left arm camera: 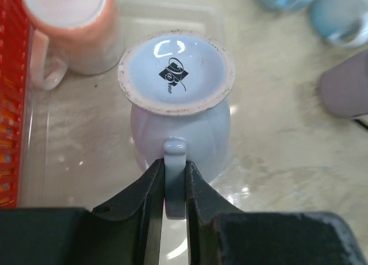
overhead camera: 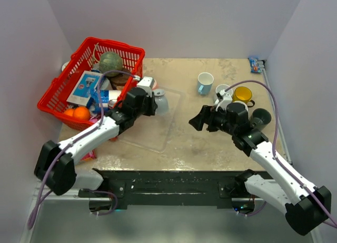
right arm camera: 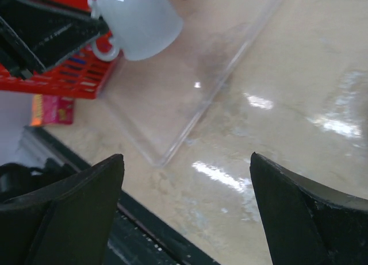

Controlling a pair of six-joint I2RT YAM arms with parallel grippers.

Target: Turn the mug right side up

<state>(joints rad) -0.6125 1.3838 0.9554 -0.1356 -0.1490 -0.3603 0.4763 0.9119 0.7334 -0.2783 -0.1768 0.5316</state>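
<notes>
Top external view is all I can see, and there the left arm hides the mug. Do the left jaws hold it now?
Observer: Yes. In the left wrist view the left gripper is closed on the handle of the mug.
Operator: Is the mug upright?
Observer: No. Its base, with a black logo, faces up toward that camera.
Operator: And the right gripper?
Observer: The right wrist view shows the right gripper with its jaws wide open and nothing between them.
</notes>
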